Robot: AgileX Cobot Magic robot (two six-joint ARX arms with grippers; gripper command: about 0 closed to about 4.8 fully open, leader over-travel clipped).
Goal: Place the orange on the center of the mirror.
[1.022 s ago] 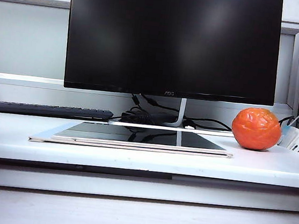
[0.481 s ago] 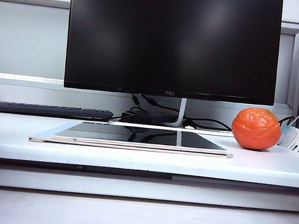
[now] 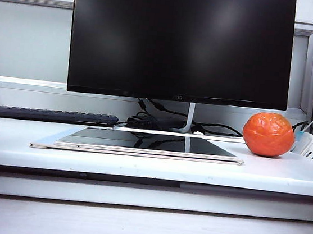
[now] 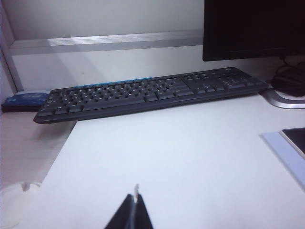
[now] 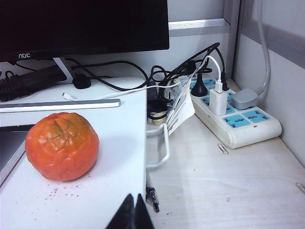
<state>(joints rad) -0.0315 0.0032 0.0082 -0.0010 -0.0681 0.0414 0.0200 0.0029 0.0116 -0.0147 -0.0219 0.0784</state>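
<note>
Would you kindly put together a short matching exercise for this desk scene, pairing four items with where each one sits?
Column 1:
1. orange
2. mirror
3. keyboard
4. power strip

Column 2:
A. lying flat in front of the monitor stand
B. on the lower surface beside the white platform, with plugs in it
C. on the white platform, just right of the mirror
D. behind the platform's left part, by the back wall

Pairs: 1-C, 2-A, 3-D, 4-B
</note>
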